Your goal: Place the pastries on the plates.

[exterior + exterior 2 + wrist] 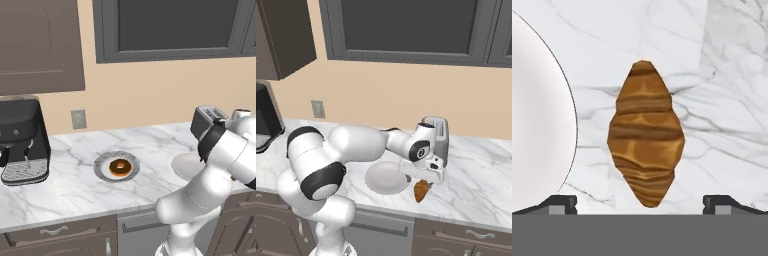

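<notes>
The croissant [646, 135] lies on the marble counter just right of the plain white plate [537, 125]. My gripper [640, 202] hangs directly above it, open, with one dark fingertip [562, 202] on each side of its near end and neither touching it. In the right base view the gripper [423, 183] hovers over the croissant [421, 192] beside the plain plate [383, 179]. The chocolate-glazed doughnut [119, 167] rests in the middle of the grey-rimmed plate [101, 161]. My arm partly hides the plain plate [184, 164] in the left base view.
A silver toaster [439, 131] stands by the wall just behind the gripper. A black coffee machine [21, 141] sits at the counter's far left. The counter's front edge runs close below the croissant, with drawers under it.
</notes>
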Available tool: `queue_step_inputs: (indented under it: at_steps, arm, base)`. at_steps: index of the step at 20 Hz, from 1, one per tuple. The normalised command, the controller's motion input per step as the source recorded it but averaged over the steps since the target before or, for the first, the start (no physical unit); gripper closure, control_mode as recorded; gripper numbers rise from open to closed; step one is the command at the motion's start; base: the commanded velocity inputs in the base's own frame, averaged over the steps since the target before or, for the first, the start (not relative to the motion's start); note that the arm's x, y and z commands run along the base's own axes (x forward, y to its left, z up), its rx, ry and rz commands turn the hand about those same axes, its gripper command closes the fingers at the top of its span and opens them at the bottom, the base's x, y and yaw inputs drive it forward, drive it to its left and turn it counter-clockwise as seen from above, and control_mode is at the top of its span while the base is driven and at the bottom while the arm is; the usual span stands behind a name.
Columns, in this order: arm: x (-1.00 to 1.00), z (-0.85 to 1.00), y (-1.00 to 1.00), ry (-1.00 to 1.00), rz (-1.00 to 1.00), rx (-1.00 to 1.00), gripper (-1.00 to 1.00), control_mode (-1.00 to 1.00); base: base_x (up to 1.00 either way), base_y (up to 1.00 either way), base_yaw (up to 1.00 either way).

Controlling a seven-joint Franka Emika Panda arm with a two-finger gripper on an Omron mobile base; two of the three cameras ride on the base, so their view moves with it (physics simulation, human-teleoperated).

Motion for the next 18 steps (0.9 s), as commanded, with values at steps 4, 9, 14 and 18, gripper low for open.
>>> queue_step_inputs:
  at_steps: [4,9,14,18]
  arm:
    - [0.00,-0.26,-0.06,0.00,0.00,0.00,-1.00,-1.00]
    - [0.00,-0.27,0.00,0.00,0.00,0.00,-1.00,-1.00]
    - [0.00,-0.21,0.00,0.00,0.00,0.00,-1.00,-1.00]
    - [0.00,-0.17,0.00,0.00,0.00,0.00,-1.00,-1.00]
  base:
    - [0.00,0.00,0.00]
    - [0.00,0.00,0.00]
    - [0.00,0.00,0.00]
    - [0.00,0.00,0.00]
